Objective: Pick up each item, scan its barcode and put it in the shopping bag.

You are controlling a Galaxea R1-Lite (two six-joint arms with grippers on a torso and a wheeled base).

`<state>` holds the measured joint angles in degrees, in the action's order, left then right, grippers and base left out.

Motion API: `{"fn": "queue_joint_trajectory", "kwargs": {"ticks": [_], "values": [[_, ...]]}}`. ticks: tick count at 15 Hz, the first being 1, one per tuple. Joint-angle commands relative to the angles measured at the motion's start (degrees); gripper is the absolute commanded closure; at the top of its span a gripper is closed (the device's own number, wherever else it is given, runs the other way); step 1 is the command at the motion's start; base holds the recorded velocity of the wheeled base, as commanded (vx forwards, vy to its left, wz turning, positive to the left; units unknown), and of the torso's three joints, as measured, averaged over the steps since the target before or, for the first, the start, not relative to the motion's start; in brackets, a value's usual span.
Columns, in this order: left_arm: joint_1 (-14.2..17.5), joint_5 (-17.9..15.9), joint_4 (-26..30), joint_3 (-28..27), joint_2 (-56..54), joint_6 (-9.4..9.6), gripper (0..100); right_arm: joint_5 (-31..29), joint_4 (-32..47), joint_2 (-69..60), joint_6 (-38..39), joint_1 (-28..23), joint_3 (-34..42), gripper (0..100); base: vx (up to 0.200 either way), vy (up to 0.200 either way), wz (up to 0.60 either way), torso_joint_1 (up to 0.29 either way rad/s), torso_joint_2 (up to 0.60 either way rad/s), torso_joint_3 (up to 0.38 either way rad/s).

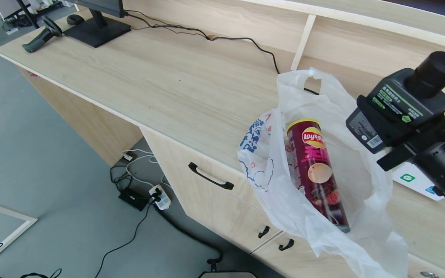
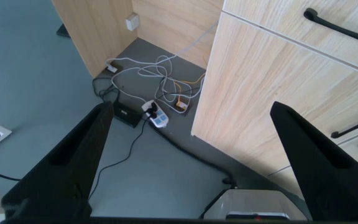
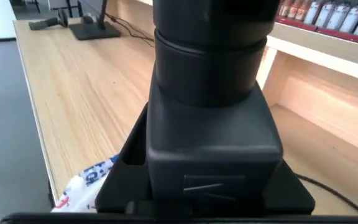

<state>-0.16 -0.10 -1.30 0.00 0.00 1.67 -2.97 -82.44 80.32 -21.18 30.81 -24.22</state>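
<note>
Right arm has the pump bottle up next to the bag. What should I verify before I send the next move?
1. Grip: right gripper is shut on the pump bottle. Ok.
2. Barcode: it faces the head camera, uncovered. Ok.
3. Scan done: nothing shows it. Cannot tell.
4. Scanner at hand: the white scanner box is on the counter under the right gripper, close to the bottle. Ok.
5. Shopping bag: its mouth is open towards the bottle, with a chips can lying inside. Ok.
6. Left gripper: open and empty, low beside the drawers. Ok.
</note>
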Motion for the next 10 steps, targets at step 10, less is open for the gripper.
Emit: {"fn": "queue_joint_trajectory", "kwargs": {"ticks": [10], "values": [[-0.02, 0.01, -0.01, 0.0, 0.09, 0.0, 0, -4.5, 5.63, 2.82, 25.13, 1.54, -6.36, 100, 0.0, 0.0, 0.0, 0.0, 0.0, 0.0]]}}
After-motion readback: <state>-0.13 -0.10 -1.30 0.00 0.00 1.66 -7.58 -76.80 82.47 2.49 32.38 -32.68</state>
